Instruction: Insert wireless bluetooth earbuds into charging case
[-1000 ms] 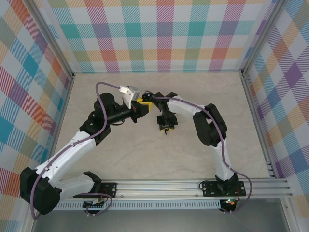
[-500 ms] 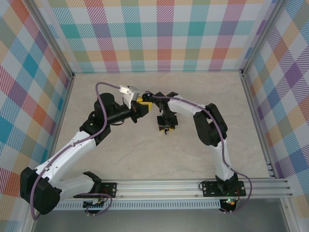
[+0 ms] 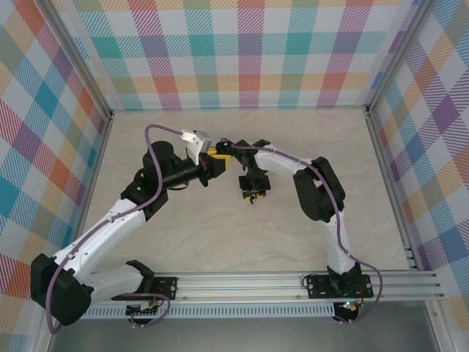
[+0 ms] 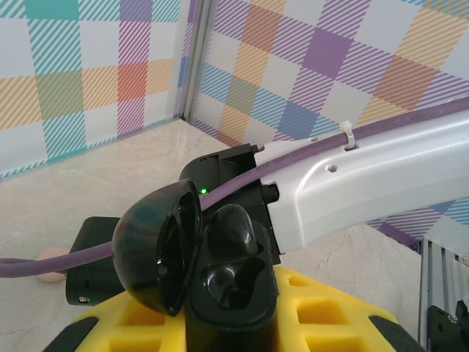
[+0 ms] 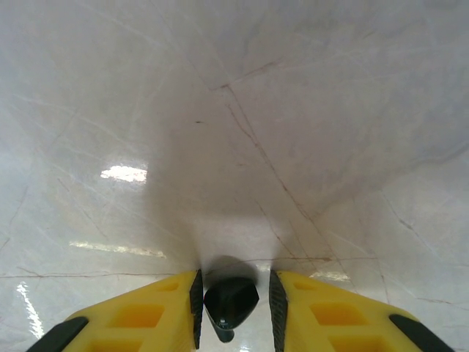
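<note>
Wore white shells (image 3: 110, 224) over black joints (image 3: 316, 192). Carried a purple cable (image 4: 410, 121) cinched by a white zip tie (image 4: 346, 133). Ended in yellow fingers (image 5: 139, 315) with square pockets and black tips (image 5: 58, 334).

We see a pale, marble-veined desk (image 3: 220, 235) boxed in by three walls (image 3: 249, 51) of pastel plaid, joined by aluminium corner posts (image 3: 79, 62). A slotted rail (image 3: 249, 282) lines its near edge, and a light glare (image 5: 123, 174) shines on the surface.

Worktop (image 3: 220, 238): pale beige, marble-veined, glossy, with light glare in the right wrist view. One small pale pink object (image 4: 48, 276) lies on it, partly hidden; identity unclear.
</note>
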You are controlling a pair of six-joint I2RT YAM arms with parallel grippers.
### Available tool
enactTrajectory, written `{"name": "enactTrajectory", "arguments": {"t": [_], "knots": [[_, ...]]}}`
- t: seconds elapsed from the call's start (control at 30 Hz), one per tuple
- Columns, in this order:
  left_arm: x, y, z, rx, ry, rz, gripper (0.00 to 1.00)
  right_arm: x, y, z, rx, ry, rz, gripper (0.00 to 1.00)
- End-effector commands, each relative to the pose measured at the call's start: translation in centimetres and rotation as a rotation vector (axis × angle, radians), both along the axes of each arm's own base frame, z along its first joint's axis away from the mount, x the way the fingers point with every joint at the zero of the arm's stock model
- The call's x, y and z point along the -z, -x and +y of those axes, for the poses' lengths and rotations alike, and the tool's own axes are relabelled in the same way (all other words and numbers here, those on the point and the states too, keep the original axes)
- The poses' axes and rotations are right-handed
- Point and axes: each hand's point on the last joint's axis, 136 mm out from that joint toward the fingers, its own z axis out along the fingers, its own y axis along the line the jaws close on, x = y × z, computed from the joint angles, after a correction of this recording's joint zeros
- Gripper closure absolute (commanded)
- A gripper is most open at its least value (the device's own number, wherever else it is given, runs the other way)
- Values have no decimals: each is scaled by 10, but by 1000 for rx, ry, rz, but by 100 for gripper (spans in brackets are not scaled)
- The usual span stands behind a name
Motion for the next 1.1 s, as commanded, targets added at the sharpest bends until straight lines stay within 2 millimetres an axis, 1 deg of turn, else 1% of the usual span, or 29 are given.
{"name": "enactTrajectory", "arguments": {"t": [0.0,0.17,0.3,0.5,0.57,0.77,0.97,1.07], "knots": [[-9,-1,1,-1,22,-23,88,7,-1,-1,22,20,-3,67],[-7,-2,1,-1,20,-19,88,15,1,2,21,10,16,68],[-7,-2,1,-2,21,-21,88,19,3,2,23,11,27,71],[-6,-2,1,-2,20,-16,88,14,3,0,39,0,12,74],[-4,-2,1,-3,19,-11,88,10,2,0,51,-19,1,74],[2,-6,1,-18,16,13,88,-10,-11,-3,108,-136,-64,75],[12,-15,2,-55,20,48,88,-35,-24,-9,189,-283,-145,76],[21,-21,3,-86,16,71,88,-49,-29,-13,234,-368,-185,76]]}}
